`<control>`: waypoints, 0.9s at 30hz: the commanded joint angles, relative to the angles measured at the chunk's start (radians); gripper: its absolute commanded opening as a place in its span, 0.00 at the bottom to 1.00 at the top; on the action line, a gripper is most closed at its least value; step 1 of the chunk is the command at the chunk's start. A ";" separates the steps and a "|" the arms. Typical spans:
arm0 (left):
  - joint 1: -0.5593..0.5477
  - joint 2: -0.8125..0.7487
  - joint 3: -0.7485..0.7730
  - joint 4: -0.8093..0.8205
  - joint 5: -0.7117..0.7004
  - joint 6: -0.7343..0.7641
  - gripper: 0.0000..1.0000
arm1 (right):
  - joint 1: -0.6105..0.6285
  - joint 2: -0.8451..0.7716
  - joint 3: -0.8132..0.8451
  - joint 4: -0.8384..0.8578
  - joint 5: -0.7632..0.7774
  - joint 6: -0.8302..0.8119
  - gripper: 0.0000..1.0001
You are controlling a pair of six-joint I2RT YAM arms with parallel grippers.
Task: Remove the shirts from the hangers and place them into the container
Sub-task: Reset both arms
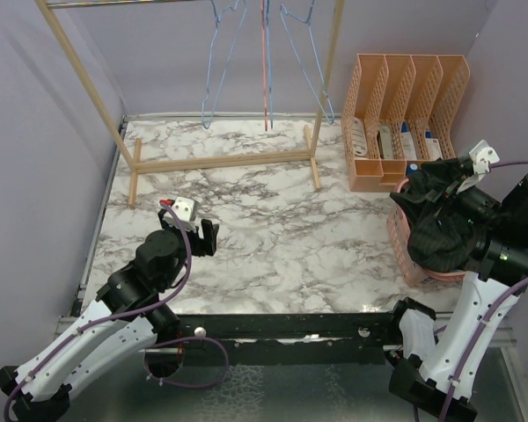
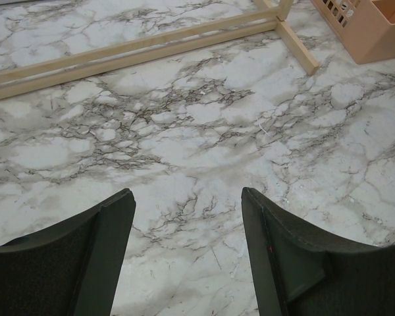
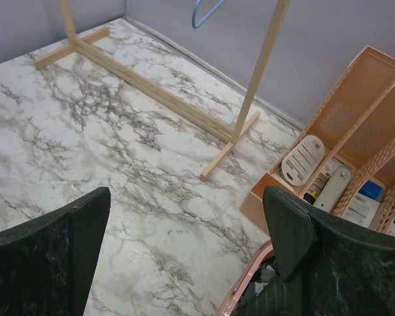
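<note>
A black pinstriped shirt (image 1: 433,236) lies heaped in the salmon-pink container (image 1: 403,257) at the table's right edge. In the right wrist view the shirt's striped cloth (image 3: 283,304) shows inside the container's rim (image 3: 249,289). My right gripper (image 1: 429,189) hovers over the container's far left side, open (image 3: 186,197), with only marble between its fingers. My left gripper (image 1: 202,236) hangs open (image 2: 187,197) over the near-left marble, holding nothing. Bare wire hangers hang from the rack at the back: light blue (image 1: 216,79), red (image 1: 266,75) and light blue (image 1: 310,57).
The wooden rack's base bars (image 1: 224,163) cross the back of the table, with one foot (image 3: 227,151) near the peach file organizer (image 1: 405,114). The organizer (image 3: 345,145) stands just behind the container. Purple walls close the left, back and right.
</note>
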 commanded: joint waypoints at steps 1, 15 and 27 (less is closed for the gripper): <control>0.000 -0.001 0.000 0.000 -0.001 -0.001 0.69 | 0.000 0.011 -0.005 -0.018 -0.010 -0.014 0.99; 0.002 -0.001 0.002 -0.001 -0.003 -0.002 0.69 | 0.008 0.051 -0.085 -0.005 -0.052 0.008 0.95; 0.003 0.002 0.004 -0.002 -0.007 -0.006 0.69 | 0.522 0.230 -0.160 0.063 0.387 0.042 0.98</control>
